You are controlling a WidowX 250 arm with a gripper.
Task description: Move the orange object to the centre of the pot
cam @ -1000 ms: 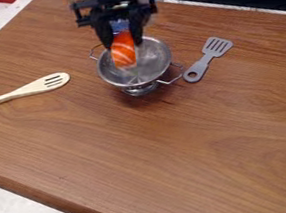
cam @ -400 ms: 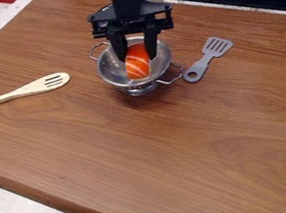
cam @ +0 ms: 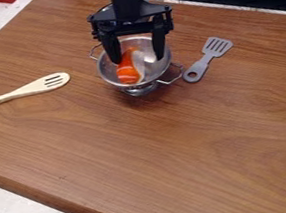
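Observation:
The gripper (cam: 139,59) hangs over the metal pot, its two fingers spread wide and open, tips down within the bowl's outline. Inside the pot (cam: 159,68), a colander-like bowl with two wire handles and a foot, lies the orange object (cam: 127,72). It has white stripes and a pale side turned to the right, and rests tilted in the left and front part of the bowl. The left finger overlaps its upper end; whether they touch I cannot tell.
A wooden slotted spoon (cam: 37,87) lies left of the pot, and a grey slotted spatula (cam: 206,58) lies close to its right handle. The table's front edge (cam: 57,206) runs diagonally at lower left.
The gripper came down and slightly right with the orange object, then opened. The object has since dropped into the pot and rolled a little left, showing its pale side.

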